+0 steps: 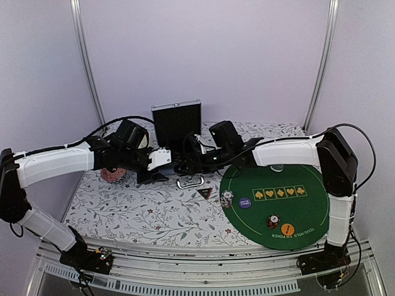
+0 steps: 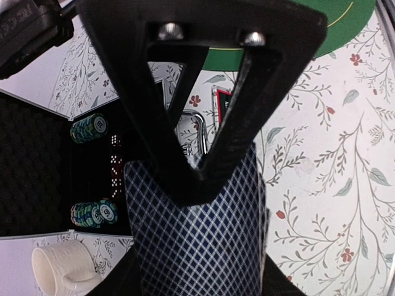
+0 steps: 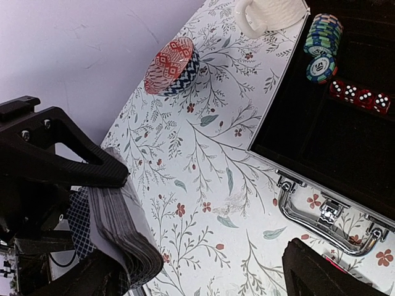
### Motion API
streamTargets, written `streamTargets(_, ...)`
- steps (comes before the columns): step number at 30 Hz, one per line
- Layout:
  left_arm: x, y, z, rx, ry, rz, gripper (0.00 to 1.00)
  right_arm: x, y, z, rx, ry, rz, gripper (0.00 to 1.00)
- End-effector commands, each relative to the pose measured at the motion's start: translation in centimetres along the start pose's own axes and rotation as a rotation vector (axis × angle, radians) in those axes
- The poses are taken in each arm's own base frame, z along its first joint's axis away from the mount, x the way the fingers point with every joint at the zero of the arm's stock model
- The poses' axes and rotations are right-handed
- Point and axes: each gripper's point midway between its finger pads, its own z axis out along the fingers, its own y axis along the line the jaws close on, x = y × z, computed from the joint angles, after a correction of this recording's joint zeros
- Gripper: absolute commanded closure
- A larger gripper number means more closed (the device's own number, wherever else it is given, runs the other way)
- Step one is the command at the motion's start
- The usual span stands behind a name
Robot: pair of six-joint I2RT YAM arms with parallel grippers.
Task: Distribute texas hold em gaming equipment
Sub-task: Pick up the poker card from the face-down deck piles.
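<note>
My left gripper (image 1: 159, 159) is shut on a deck of playing cards (image 2: 203, 240) with a blue diamond-patterned back, held by its edges above the table. The right gripper (image 1: 185, 164) faces it, open, its jaws wide apart. One right finger (image 2: 203, 92) lies across the far end of the deck. In the right wrist view, the deck's edge (image 3: 120, 228) shows at the left. Chip stacks (image 1: 227, 198) (image 1: 273, 221), a purple button (image 1: 245, 201) and an orange button (image 1: 287, 227) sit on the green poker mat (image 1: 296, 179). A dark triangular marker (image 1: 204, 193) lies beside the mat.
The open case (image 3: 345, 142) holds chip stacks (image 3: 324, 37) and red dice (image 3: 358, 95). Its lid (image 1: 176, 123) stands upright at the back and its chrome handle (image 3: 324, 216) faces forward. A cream mug (image 3: 271, 12) and a red patterned bowl (image 3: 173, 65) stand left of the case.
</note>
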Motion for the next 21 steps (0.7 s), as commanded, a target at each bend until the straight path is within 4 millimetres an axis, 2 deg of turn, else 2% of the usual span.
streamTargets(1,-0.7,0.3,-0.2,-0.027,-0.022,0.021,0.52,-0.5,0.4,-1.8,0.01,-0.003,-0.027,0.09)
streamTargets(6,-0.6,0.3,-0.1,-0.025,-0.016,0.017,0.52,-0.6,1.6,-1.7,-0.046,0.013,-0.033,0.22)
streamTargets(13,-0.5,0.3,0.1,-0.025,-0.011,0.016,0.52,-0.7,2.6,-1.5,-0.104,0.024,-0.043,0.56)
streamTargets(18,-0.4,0.2,0.3,-0.02,-0.007,0.015,0.52,-0.7,3.2,-1.3,-0.138,0.034,-0.038,0.64)
streamTargets(21,-0.3,0.2,0.4,-0.017,-0.003,0.014,0.52,-0.7,3.3,-1.5,-0.145,0.035,-0.039,0.75)
